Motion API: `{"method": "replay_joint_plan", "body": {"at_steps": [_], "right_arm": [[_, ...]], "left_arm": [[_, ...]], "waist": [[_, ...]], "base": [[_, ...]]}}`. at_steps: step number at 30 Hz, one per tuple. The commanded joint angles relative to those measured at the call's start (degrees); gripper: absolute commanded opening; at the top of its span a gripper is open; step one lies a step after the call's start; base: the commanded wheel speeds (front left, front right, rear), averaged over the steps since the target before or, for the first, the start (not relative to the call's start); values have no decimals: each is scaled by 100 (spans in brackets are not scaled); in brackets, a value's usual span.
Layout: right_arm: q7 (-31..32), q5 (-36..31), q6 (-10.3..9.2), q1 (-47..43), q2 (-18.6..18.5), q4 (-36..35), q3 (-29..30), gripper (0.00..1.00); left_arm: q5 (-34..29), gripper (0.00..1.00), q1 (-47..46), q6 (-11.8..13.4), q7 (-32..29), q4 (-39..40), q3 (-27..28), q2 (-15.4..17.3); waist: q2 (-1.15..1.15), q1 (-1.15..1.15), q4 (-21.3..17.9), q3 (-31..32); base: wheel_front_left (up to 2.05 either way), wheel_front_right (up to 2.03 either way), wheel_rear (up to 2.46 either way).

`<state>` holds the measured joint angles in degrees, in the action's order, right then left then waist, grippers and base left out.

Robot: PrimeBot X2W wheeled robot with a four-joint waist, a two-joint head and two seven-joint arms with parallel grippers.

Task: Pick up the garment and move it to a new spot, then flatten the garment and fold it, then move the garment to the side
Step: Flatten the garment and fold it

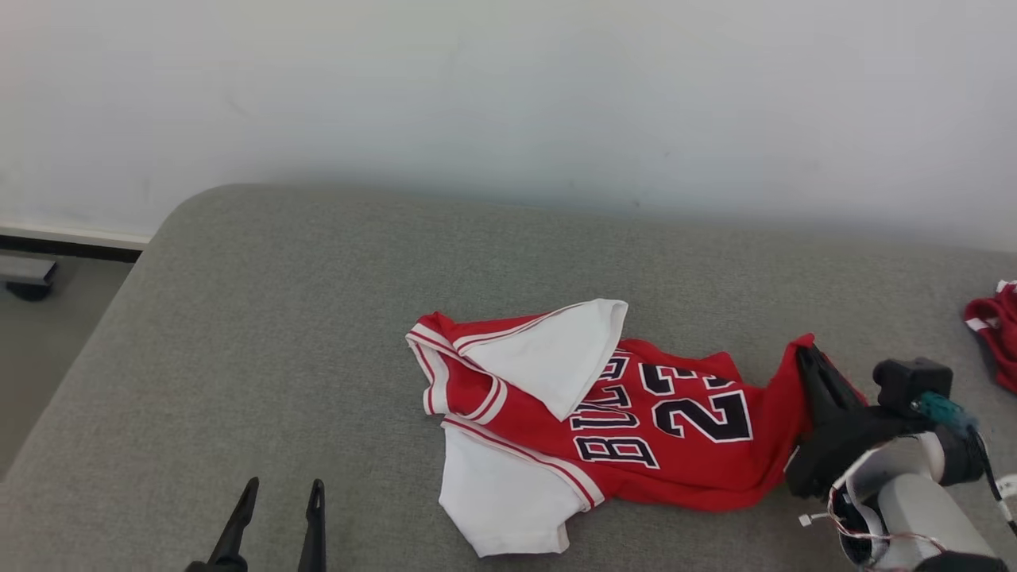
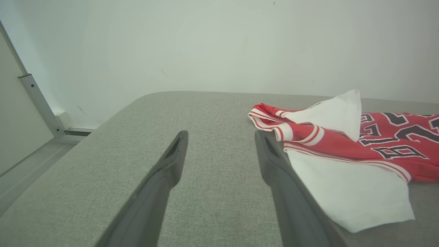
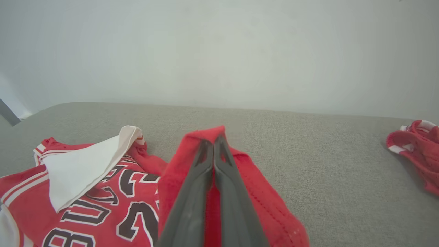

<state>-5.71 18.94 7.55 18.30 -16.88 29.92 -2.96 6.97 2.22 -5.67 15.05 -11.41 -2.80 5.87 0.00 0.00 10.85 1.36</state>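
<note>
The left tool (image 1: 286, 483) is pictured at the lower left of the head view, its two dark fingers parted with nothing between them, held over the bare grey fabric of the counter (image 1: 238, 318). In the left wrist view, its right-hand finger is seen close beside the garment's near white panel (image 1: 500, 500); contact cannot be told. The garment (image 1: 636, 445), a red jersey trimmed in white and printed with black lettering and the number 23, is shown lying crumpled near the middle of the counter. A second white panel (image 1: 556, 357) is folded back over its chest. At the jersey's right end, the red edge is drawn up into a peak and gripped by the right tool (image 1: 809, 357), whose fingers are pressed together on the cloth, with red fabric draped on either side of them. A bunched red-and-white cloth (image 1: 993, 334) is seen at the counter's far right, well apart from the jersey. A plain white wall (image 1: 508, 95) is visible behind.
</note>
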Motion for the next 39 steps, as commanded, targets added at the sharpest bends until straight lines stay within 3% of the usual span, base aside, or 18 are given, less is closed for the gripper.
{"method": "replay_joint_plan", "body": {"at_steps": [1,6,7,8,13,19,24,29,39], "right_arm": [[-37,-62,-15,252,38,335,-103,0],[-269,-147,-15,949,80,1527,-350,0],[-342,-186,-15,1043,72,1731,-395,31],[-397,-196,-15,1132,76,1942,-441,100],[-721,-61,-15,1422,123,2448,-668,100],[-923,372,-15,1295,40,2114,-909,100],[-951,597,-16,943,-200,1331,-882,100],[-949,575,-15,124,-330,111,-446,100],[-951,129,-15,-1601,304,-1765,505,100]], "left_arm": [[-35,100,-78,-23,17,-37,-33,-31],[-21,100,-204,-72,17,-138,-84,-75],[-16,100,-213,-79,17,-156,-84,-83],[-18,100,-226,-72,17,-174,-83,-90],[-21,100,-195,-64,17,-189,12,-99],[-42,100,-118,-56,17,-137,130,-119],[-37,100,-89,-74,17,-114,189,-127],[-80,100,-4,-71,17,-56,224,-156],[-132,100,68,-86,17,-30,276,-185]], "waist": [[0,0,196,-65],[0,0,362,-145],[0,0,370,-151],[0,0,373,-157],[0,0,228,-143],[0,0,-106,-88],[0,0,-294,-79],[0,0,-494,-54],[0,0,-706,-72]], "base": [[0,0,0],[0,0,0],[0,0,0],[0,0,0],[0,0,0],[0,0,0],[0,0,0],[0,0,0],[0,0,0]]}}
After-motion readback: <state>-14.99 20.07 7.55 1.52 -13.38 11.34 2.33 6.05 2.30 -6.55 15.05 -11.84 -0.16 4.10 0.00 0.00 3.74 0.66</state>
